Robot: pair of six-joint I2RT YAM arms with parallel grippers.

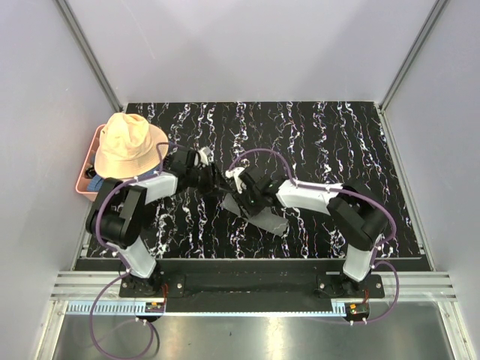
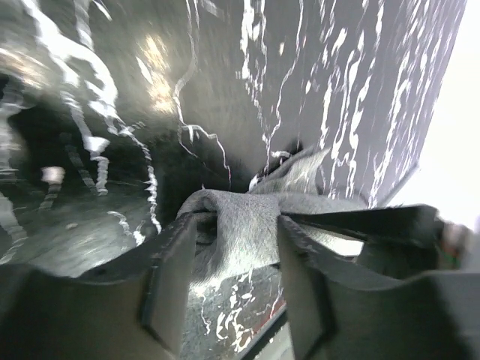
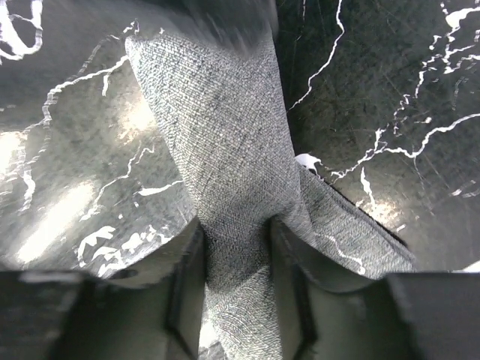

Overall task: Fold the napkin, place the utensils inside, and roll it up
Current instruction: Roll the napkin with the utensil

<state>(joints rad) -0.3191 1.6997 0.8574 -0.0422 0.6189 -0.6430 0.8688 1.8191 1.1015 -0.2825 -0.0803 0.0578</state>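
The grey napkin [image 1: 266,220] lies bunched on the black marbled table just right of centre, with one end close to both grippers. My left gripper [image 1: 217,178] and right gripper [image 1: 234,186] meet close together above the table's middle. In the left wrist view the left gripper [image 2: 238,238] has a fold of the napkin [image 2: 232,206] across its tips. In the right wrist view the right gripper [image 3: 236,236] is closing on a folded band of the napkin [image 3: 217,135], which stretches away from the jaws. The utensils are out of view.
A peach floppy hat [image 1: 127,146] sits on a pink tray [image 1: 84,180] at the table's left edge, with a bit of blue cloth [image 1: 94,184] under it. Grey walls enclose the table on three sides.
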